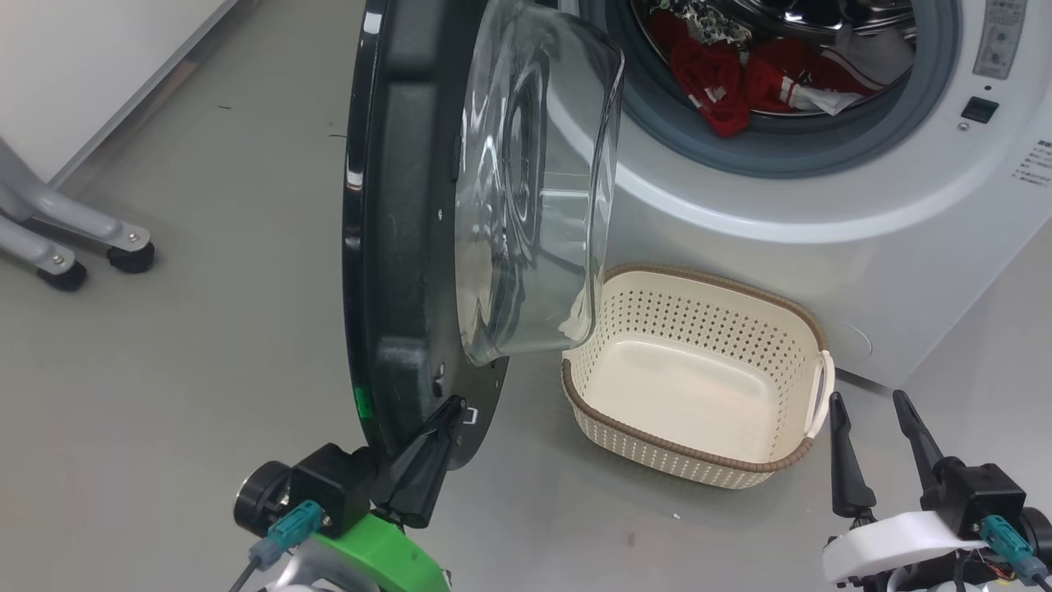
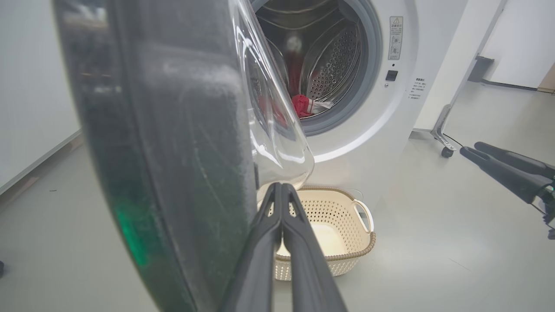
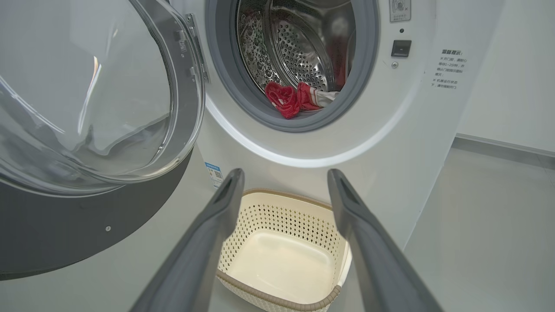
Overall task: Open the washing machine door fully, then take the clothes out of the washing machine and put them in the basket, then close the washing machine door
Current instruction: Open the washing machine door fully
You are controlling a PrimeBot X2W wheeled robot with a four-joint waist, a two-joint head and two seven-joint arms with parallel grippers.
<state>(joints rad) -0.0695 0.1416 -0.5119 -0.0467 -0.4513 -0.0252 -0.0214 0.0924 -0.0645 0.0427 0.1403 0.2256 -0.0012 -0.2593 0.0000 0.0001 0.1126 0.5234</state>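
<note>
The washing machine door (image 1: 394, 247) stands open, edge-on to the head view, its glass bowl (image 1: 534, 189) bulging toward the white washing machine (image 1: 822, 271). Red clothes (image 1: 723, 82) with white striped trim lie at the front of the steel drum, also in the wrist views (image 2: 301, 105) (image 3: 290, 97). The cream basket (image 1: 699, 275) sits empty on the floor below the opening. My left gripper (image 1: 448, 415) is shut with nothing in it, its tips (image 2: 281, 186) at the door's lower inner rim beside a small metal latch. My right gripper (image 1: 871, 419) is open, just right of the basket (image 3: 282, 255).
Grey floor stretches left of the door. A grey wheeled stand (image 1: 74, 238) sits at the far left by a white wall. A blue label (image 3: 212, 173) marks the washer's lower front. Another wheeled leg (image 2: 442, 138) stands right of the washer.
</note>
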